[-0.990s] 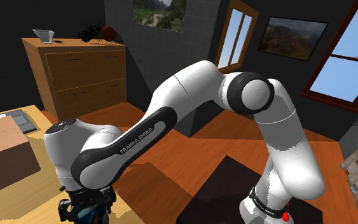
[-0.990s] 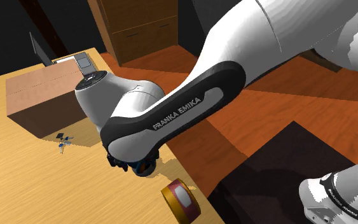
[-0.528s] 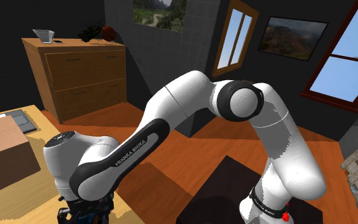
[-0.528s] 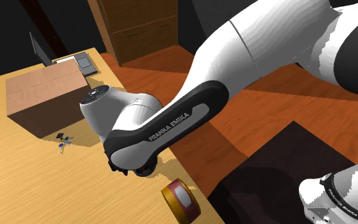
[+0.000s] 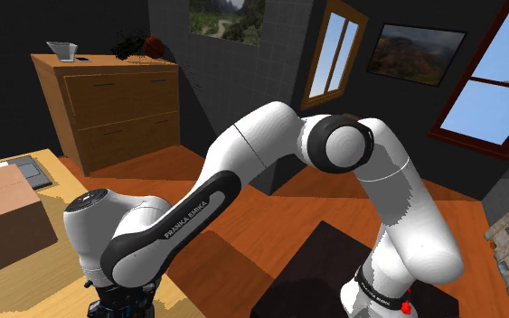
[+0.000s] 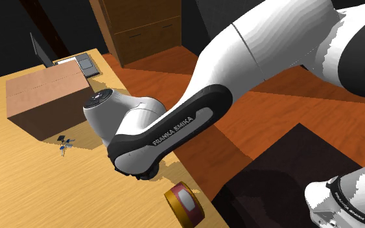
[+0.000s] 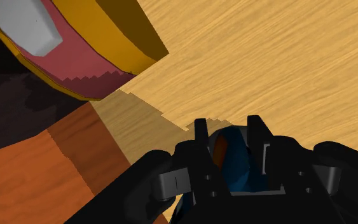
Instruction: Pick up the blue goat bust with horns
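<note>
In the wrist view the blue goat bust (image 7: pixel 238 159) sits between my two black fingers, and my gripper (image 7: pixel 228 129) is shut on it just above the wooden table (image 7: pixel 285 57). Only a rounded blue part with an orange-brown patch shows; the horns are hidden by the hand. In the shoulder view the hand (image 5: pixel 121 300) is low over the table's near edge. In the second exterior view the white wrist (image 6: pixel 126 129) covers the hand and the bust.
A round yellow and red tin (image 6: pixel 183 203) lies close beside the gripper at the table's edge, large in the wrist view (image 7: pixel 75 44). A cardboard box (image 6: pixel 45 103) and a small blue item (image 6: pixel 63 144) lie further along the table. A dresser (image 5: pixel 117 99) stands behind.
The arm has sunk lower over the table's edge, and the fingers have gone from open to shut on the blue bust.
</note>
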{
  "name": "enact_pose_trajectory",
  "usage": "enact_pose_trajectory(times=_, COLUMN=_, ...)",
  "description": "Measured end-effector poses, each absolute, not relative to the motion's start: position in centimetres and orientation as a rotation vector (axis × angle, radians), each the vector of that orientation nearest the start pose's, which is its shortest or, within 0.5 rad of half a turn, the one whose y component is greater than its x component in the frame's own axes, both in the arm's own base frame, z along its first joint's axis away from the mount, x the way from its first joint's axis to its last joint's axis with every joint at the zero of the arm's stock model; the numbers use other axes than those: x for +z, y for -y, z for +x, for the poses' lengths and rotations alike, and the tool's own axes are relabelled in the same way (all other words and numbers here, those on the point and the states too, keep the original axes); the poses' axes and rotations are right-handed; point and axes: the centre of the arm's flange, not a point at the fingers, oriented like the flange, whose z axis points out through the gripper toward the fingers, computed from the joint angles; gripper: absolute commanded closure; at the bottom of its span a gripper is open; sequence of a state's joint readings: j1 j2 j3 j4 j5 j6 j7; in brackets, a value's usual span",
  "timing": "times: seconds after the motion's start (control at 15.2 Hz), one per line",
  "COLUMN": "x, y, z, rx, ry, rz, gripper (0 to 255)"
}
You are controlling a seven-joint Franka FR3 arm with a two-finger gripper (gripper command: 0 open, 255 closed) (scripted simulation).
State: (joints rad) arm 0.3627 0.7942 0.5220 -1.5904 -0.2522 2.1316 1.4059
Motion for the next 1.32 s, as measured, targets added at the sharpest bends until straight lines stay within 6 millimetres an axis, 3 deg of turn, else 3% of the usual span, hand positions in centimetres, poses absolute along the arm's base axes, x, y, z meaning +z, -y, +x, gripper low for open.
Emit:
enact_pose_trajectory(times=0.4, x=20.6, y=-48.7, z=47.3, rx=0.340, ry=-0.753, rz=-3.091, gripper=255)
enact_pose_trajectory(times=1.32, x=27.7, y=-48.8, z=47.3, rx=0.341, ry=-0.752, rz=-3.091, gripper=255)
